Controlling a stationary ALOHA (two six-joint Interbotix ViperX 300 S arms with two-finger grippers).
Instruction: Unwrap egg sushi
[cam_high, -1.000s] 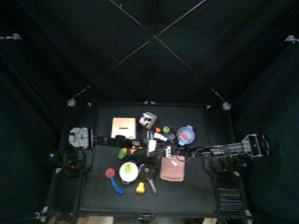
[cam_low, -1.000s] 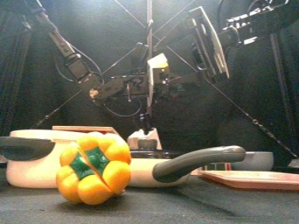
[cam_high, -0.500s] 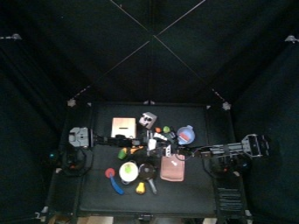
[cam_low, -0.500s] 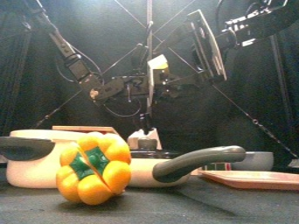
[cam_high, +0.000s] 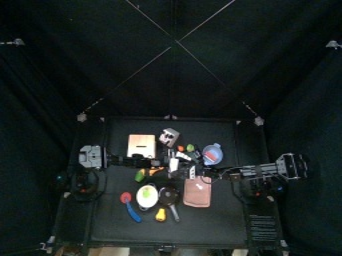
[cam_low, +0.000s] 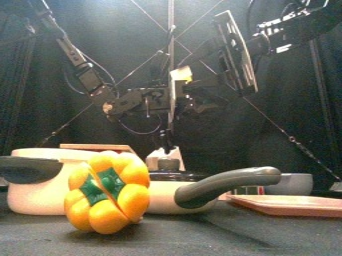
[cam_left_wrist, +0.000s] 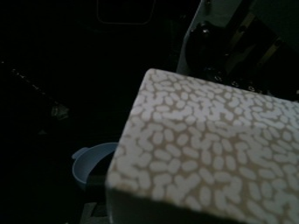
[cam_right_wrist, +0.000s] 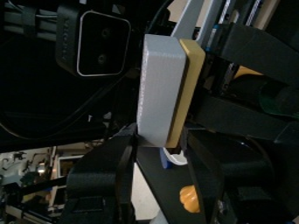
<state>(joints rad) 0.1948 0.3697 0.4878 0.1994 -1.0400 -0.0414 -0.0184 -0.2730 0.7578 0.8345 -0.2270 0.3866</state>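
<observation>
The egg sushi (cam_right_wrist: 170, 87), a white rice block with a yellow egg layer along one side, hangs high above the table (cam_low: 179, 73). My left gripper's fingers (cam_right_wrist: 251, 118) are shut on its far end. In the left wrist view its speckled rice face (cam_left_wrist: 211, 149) takes up most of the picture. My right gripper (cam_right_wrist: 163, 156) is shut on the sushi's near end. The jaws touch it. Something blue and white on the table below shows past that end.
On the table below, a cream pan (cam_low: 160, 192) with a dark handle (cam_low: 227, 185) stands behind a yellow pepper (cam_low: 107, 192). A pink tray (cam_low: 287, 205) lies to the right. A blue bowl (cam_high: 213, 152) and a wooden board (cam_high: 140, 143) lie further back.
In the front view the sushi has sunk a little between the two grippers. The arms have hardly moved.
</observation>
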